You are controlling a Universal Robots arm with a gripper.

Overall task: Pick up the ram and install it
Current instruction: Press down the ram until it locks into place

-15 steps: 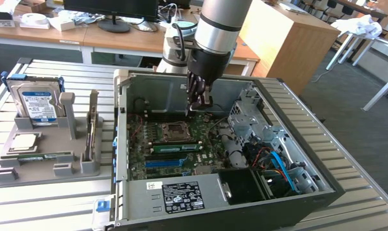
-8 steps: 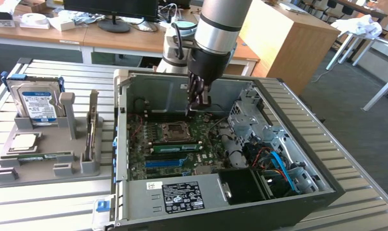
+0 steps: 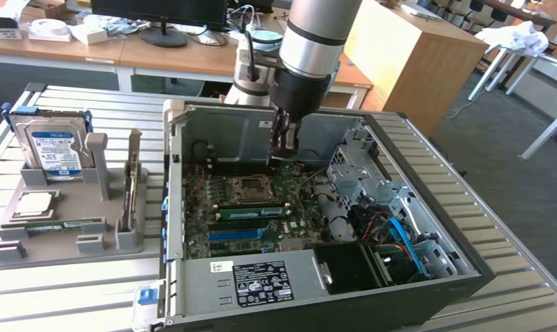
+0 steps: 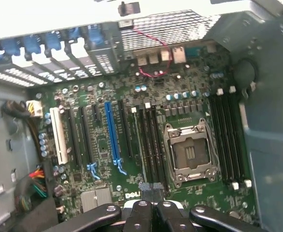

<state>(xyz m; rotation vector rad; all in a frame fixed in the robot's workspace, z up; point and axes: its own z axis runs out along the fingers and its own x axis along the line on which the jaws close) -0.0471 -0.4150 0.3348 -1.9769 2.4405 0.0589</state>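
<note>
One ram [image 3: 251, 209], a long green stick, stands in a motherboard slot beside the empty CPU socket [image 3: 251, 185] inside the open computer case [image 3: 182, 207]. The wrist view shows it edge-on as a thin strip [image 4: 139, 145] on the far side of the black memory slots from the socket [image 4: 190, 152]. A second ram [image 3: 52, 225] stands on its long edge in the grey holder [image 3: 66, 245] at the exterior view's left. My gripper [image 3: 283, 149] hangs over the motherboard above the socket, clear of both sticks. Its fingers [image 4: 142, 215] are shut together with nothing visible between them.
On the grey holder stand a silver hard drive [image 3: 52, 149] with a blue-white label and a square silver CPU chip [image 3: 34, 203]. Case walls, a drive cage [image 3: 352, 173] and cables [image 3: 394, 232] ring the motherboard. Desks and a monitor stand behind.
</note>
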